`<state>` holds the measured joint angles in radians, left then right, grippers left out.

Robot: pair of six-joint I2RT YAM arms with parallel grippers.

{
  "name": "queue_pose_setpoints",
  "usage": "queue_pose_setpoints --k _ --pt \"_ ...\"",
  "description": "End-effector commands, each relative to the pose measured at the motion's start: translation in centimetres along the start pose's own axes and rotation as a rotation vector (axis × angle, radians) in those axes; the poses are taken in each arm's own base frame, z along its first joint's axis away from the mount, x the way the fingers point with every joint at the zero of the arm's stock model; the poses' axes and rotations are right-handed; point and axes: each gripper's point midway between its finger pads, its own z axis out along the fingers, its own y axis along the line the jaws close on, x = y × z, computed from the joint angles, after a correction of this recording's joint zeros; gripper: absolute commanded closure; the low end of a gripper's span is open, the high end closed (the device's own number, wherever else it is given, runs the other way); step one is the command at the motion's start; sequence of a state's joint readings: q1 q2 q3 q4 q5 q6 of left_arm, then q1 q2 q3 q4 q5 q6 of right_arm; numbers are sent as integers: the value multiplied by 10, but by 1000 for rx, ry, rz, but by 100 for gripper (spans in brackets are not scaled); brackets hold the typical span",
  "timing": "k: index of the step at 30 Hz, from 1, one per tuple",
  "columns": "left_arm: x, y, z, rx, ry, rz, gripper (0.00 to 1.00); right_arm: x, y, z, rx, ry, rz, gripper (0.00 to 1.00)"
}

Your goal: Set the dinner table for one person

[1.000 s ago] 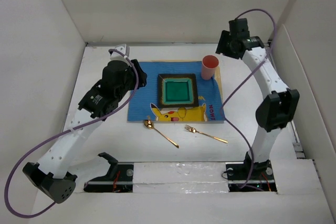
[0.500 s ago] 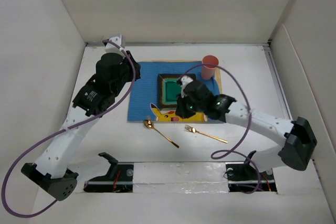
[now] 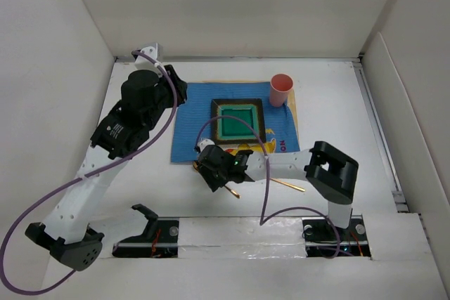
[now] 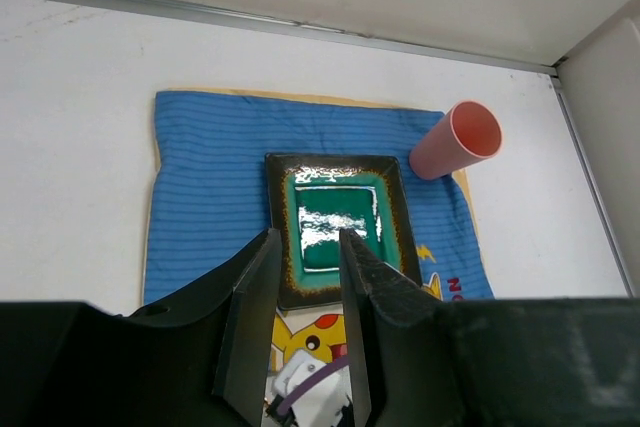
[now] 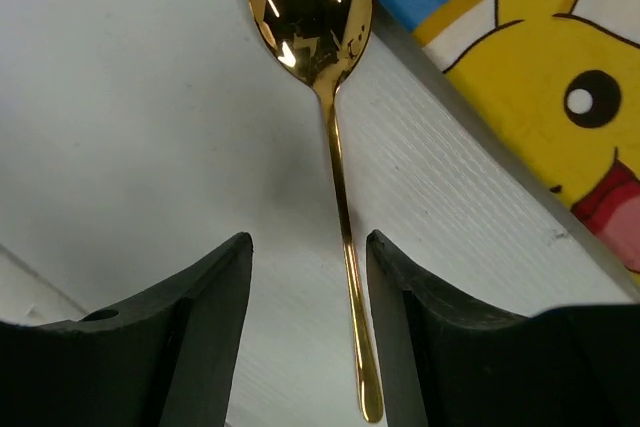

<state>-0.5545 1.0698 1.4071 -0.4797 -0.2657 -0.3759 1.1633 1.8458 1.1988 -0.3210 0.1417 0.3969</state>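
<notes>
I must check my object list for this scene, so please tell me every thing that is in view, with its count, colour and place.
table: one, white, under everything
placemat: one, blue with a yellow cartoon figure, at the middle of the table
plate: one, square, green with a dark rim, on the placemat
cup: one, pink, at the placemat's far right corner
spoon: one, gold, on the table by the placemat's near edge
fork: one, gold, on the table right of the spoon
left gripper: one, black, open, empty, above the placemat's left side
right gripper: one, black, open, fingers on either side of the spoon's handle
</notes>
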Motion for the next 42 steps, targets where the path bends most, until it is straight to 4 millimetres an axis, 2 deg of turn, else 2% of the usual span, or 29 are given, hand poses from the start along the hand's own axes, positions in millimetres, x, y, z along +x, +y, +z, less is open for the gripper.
queue_pose_setpoints --k 1,4,7,8,9,10,12,13,15,16,18,19,22,23,25,26,29,30,32,33,36,37,40,42 --pt "-11 0 -12 15 -44 -9 73 -27 6 8 30 -88 -12 45" --pt "-12 0 -14 20 -47 -11 73 -23 -1 19 76 -76 -1 47" --pt "-11 0 -16 23 -49 -12 73 -15 -7 27 109 -55 10 61" --pt "-11 1 -16 22 -48 -12 73 -11 -5 28 114 -51 4 70" --pt "-10 2 -15 18 -46 -9 73 -1 -5 31 129 -23 -2 83" --pt "-10 2 -15 18 -46 -8 73 -1 -5 31 129 -23 -2 84" --pt "-11 3 -16 13 -52 -7 73 8 5 26 129 -18 -23 100" --pt "-11 3 -17 14 -53 -8 73 11 3 24 134 -13 -11 100" --pt "-12 3 -17 12 -57 -7 73 11 8 13 122 -10 -9 100" --pt "-11 3 -16 12 -56 -7 73 1 16 -4 91 -43 -1 100" --pt "-11 3 -16 13 -55 -7 73 -10 20 -25 65 -70 6 100" --pt "-12 2 -15 16 -58 -10 73 -25 23 -47 38 -119 18 100" --pt "-9 0 -11 26 -52 -11 73 -51 9 -77 42 -178 64 100" --pt "-6 -1 -9 30 -44 -12 73 -66 -7 -91 50 -218 109 100" --pt "-4 -4 -5 41 -39 -16 73 -79 -30 -102 75 -250 153 100" --pt "1 -5 -2 44 -26 -16 73 -91 -58 -108 114 -280 206 100" --pt "9 -8 5 55 -5 -17 73 -98 -111 -108 230 -295 288 100" --pt "14 -9 9 59 10 -20 73 -100 -145 -102 296 -297 347 100" --pt "18 -11 11 67 23 -25 73 -102 -175 -103 344 -304 401 100" --pt "20 -11 13 68 27 -27 74 -103 -204 -100 395 -308 447 100" --pt "32 -10 18 67 54 -30 74 -104 -234 -95 426 -305 476 100" --pt "35 -10 19 69 61 -30 74 -101 -252 -92 455 -293 495 100" --pt "39 -9 20 68 69 -33 73 -92 -281 -93 493 -283 525 100" --pt "42 -8 22 66 73 -33 74 -85 -290 -89 486 -268 526 100"
